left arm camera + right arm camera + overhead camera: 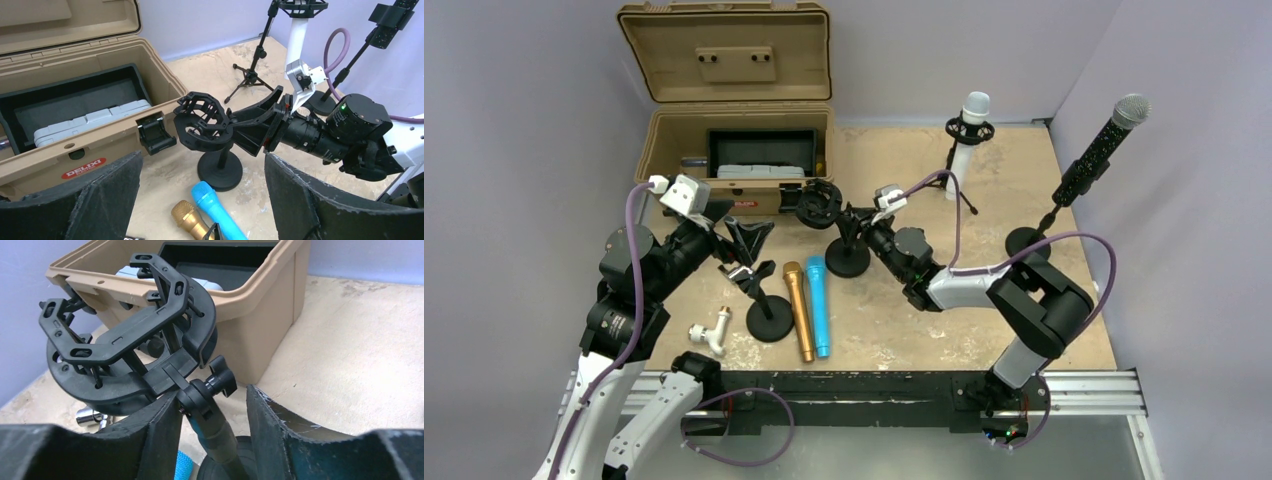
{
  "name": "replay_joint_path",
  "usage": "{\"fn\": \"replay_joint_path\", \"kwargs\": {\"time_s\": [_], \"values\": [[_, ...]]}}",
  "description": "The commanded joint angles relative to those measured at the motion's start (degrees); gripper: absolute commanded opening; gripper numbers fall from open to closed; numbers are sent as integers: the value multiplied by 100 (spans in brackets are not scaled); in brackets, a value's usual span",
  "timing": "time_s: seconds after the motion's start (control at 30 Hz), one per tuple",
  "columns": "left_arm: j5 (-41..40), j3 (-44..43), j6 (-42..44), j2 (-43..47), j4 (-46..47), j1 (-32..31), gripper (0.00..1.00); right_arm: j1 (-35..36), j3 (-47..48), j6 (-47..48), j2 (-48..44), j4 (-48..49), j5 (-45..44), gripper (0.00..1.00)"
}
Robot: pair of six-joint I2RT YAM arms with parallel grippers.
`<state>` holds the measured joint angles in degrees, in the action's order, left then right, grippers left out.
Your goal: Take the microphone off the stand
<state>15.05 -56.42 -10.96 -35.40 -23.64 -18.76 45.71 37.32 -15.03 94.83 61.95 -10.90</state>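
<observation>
A white microphone stands in a black shock mount on a tripod at the back. A black glitter microphone with a silver head sits tilted on a round-base stand at the far right. A gold microphone and a blue microphone lie side by side on the table. My right gripper is open, its fingers on either side of the stem of an empty shock-mount stand. My left gripper is open and empty above a small clip stand.
An open tan case stands at the back left, holding a grey box. A white T-shaped fitting lies near the left arm. The purple walls close in at left and right. A black rail runs along the front edge.
</observation>
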Motion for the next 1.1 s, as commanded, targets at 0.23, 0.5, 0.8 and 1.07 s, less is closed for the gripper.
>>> {"fn": "replay_joint_path", "kwargs": {"time_s": [0.23, 0.5, 0.8, 1.07], "values": [[164, -75, -82, -15, 204, 31, 89, 8, -479, -318, -1732, -1116, -722, 64], [158, -63, -82, -1, 208, 31, 88, -29, -1036, -914, -2990, -2566, -1260, 64], [151, -60, -89, 7, 211, 31, 89, -1108, 45, -882, -3970, -4359, -1667, 64], [144, -67, -82, 41, 205, 34, 89, -2155, 1897, -361, -3402, -5441, -1445, 70]]}}
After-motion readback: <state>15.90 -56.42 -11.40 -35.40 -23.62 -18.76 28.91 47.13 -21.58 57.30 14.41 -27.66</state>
